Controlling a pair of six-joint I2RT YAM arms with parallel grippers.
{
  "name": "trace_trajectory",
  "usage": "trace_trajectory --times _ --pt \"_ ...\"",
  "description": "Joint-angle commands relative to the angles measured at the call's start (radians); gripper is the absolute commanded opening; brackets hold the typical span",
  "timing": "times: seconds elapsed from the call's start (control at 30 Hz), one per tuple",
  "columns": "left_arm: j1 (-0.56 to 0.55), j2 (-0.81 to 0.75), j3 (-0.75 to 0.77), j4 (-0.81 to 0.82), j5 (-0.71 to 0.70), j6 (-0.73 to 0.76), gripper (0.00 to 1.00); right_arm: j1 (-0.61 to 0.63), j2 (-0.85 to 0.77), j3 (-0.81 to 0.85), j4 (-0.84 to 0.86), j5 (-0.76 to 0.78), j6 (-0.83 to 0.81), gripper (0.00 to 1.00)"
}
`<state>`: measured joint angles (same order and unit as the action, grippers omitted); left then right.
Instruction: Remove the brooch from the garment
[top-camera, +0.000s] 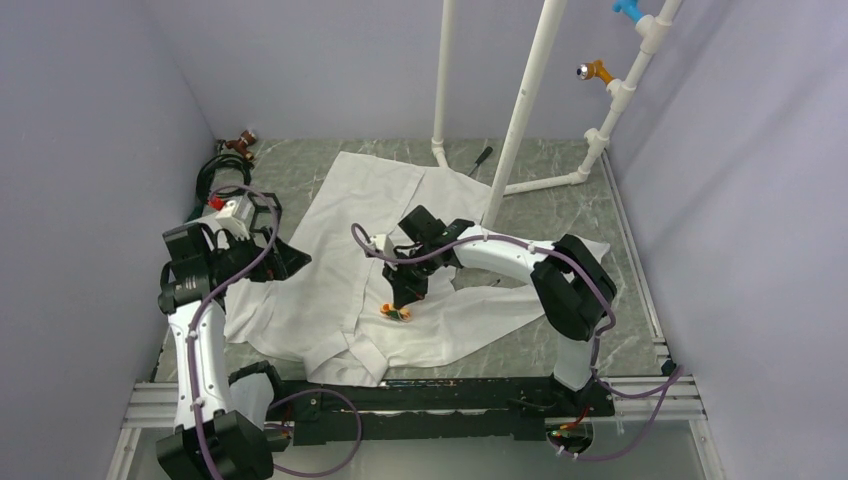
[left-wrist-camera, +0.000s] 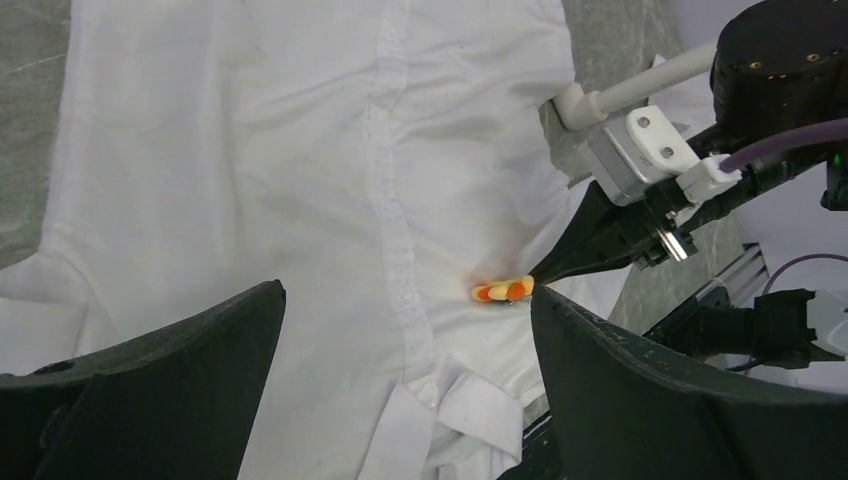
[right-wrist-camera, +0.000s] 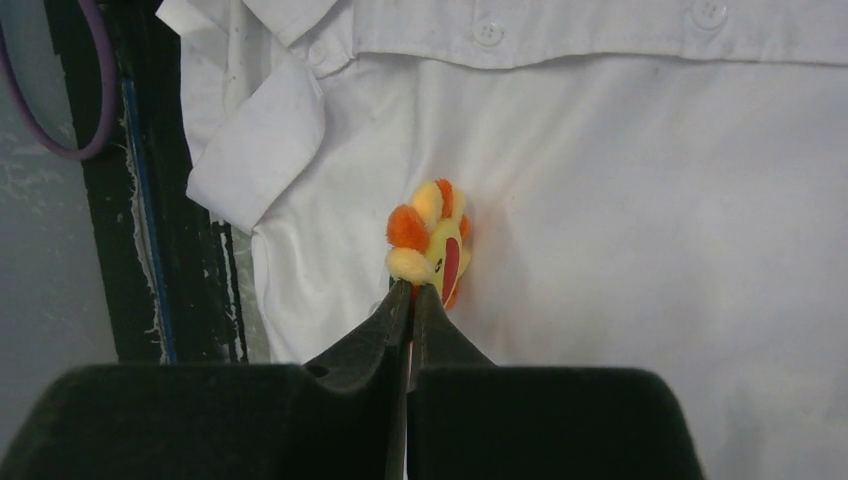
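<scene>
Plainly the pulling-off step is in hand: the right gripper has its two black fingers pressed together on the lower edge of the brooch, with no gap showing between them in the right wrist view. The brooch stands tipped up on its edge, orange and yellow petals at 12 o'clock of the fingertips, its back turned sideways, not flat against the white garment. Whether its pin is in the cloth I cannot tell, but no daylight shows between flower and fabric, so I judge it not yet free.

Seen from the top camera, the brooch sits on the shirt front toward 6 o'clock of the garment's middle, close to the collar and just beside the button placket.

The left gripper hangs over the shirt's edge at about 9 o'clock of the brooch, well apart from it. Its jaws stand wide apart and hold nothing.

The next move, as I read it, calls for a steady lift away from the cloth. The fabric is thin and wrinkled and would likely rise with the brooch, so the idle left gripper could press the shirt down nearby. The grip is only on the petal edge, and a sharp tug might slip off.
</scene>
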<state>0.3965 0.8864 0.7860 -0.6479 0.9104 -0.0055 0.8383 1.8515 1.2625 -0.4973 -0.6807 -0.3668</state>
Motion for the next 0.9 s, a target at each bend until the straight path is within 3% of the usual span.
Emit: trace_trajectory --times 0.0,0.3,0.5,0.7,0.87 --pt "-0.035 -0.04 -0.051 0.172 0.058 -0.107 0.98 -0.011 0.009 0.055 -0.067 -0.027 0.063 0.0" --pt "-0.184 -0.094 -0.195 0.351 0.006 -0.193 0.91 -0.027 0.015 0.046 -0.149 -0.02 0.048 0.0" --pt "-0.225 -0.105 -0.359 0.556 0.018 -0.413 0.87 -0.051 0.05 0.03 -0.111 -0.017 0.086 0.0" --pt "-0.279 -0.069 -0.383 0.607 -0.008 -0.397 0.77 -0.053 0.094 0.0 -0.078 0.011 0.107 0.0" --pt "-0.365 -0.06 -0.376 0.616 -0.015 -0.248 0.67 -0.065 0.102 -0.026 -0.067 0.023 0.106 0.0"
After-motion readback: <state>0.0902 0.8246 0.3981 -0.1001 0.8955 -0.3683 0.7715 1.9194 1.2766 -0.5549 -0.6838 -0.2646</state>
